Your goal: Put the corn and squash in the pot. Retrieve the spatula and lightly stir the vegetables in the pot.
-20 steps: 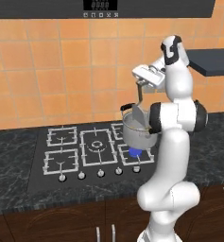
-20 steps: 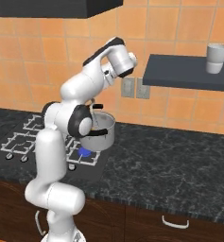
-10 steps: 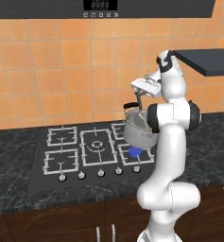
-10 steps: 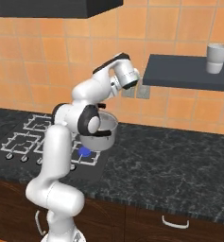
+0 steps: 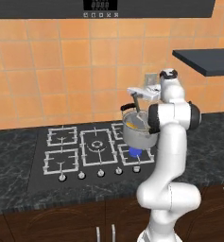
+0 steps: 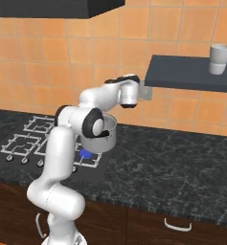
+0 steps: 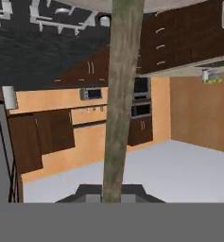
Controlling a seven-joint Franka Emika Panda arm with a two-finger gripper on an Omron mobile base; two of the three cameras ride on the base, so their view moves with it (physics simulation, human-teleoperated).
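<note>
While the gripper [image 5: 136, 94] stayed clamped on the spatula [image 5: 137, 108] handle, vigorous stirring risked tipping the pot [image 5: 138, 128] off its stove-corner burner.

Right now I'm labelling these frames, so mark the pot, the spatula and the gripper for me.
pot [image 5: 140, 135], left base view, steel side wall.
spatula [image 7: 120, 99], hand view, middle of its handle.
gripper [image 5: 137, 93], left base view, between the fingertips.

The shiny steel pot [image 5: 138, 132] sits just below the hand. Orange-yellow squash [image 5: 132, 125] lies inside. The spatula [image 7: 119, 99] handle sticks straight out from the hand.
</note>
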